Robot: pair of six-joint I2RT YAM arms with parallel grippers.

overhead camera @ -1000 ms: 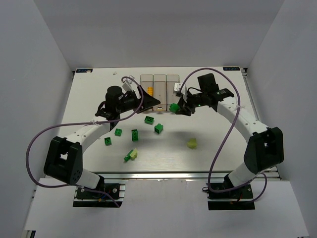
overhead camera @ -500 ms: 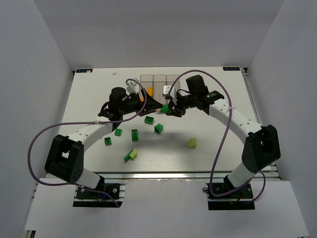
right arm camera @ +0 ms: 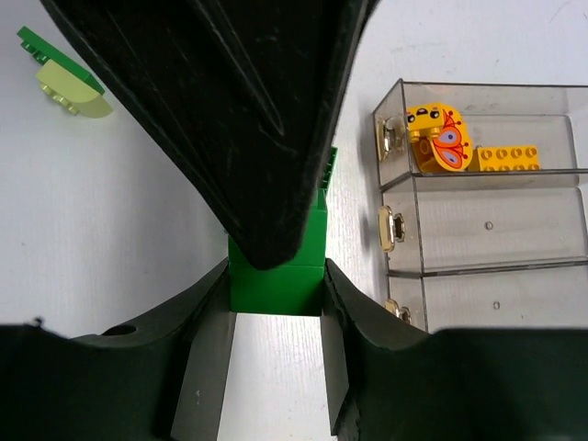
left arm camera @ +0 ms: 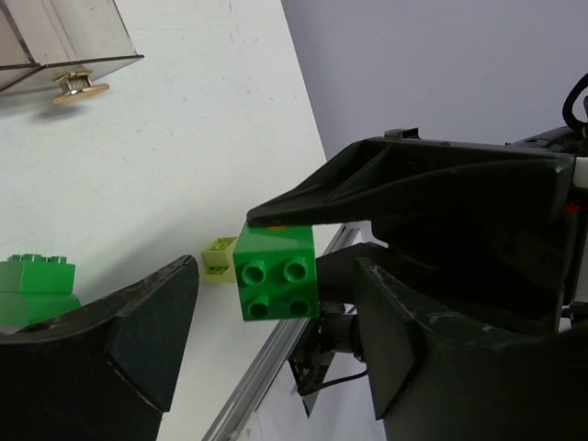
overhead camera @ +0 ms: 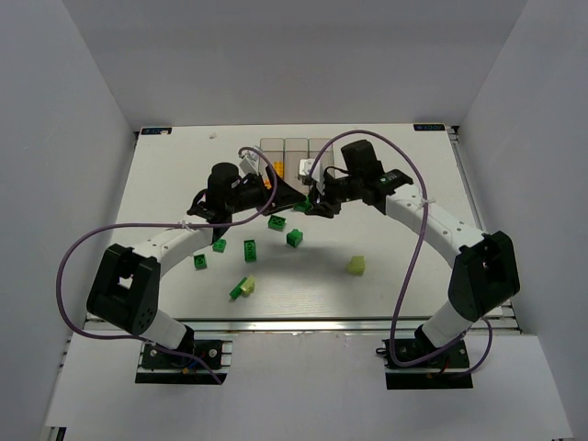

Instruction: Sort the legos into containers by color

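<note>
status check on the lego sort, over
Left fingers open, empty. Right fingers shut on a bright green brick, short of the containers. Orange bricks in one bin. Left fingers closing around the right's brick to take it.

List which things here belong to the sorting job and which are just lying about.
Job: green brick in the right pincer; loose green bricks; pale brick; orange bricks; clear bins.
Lying about: purple cables; white scrap.
</note>
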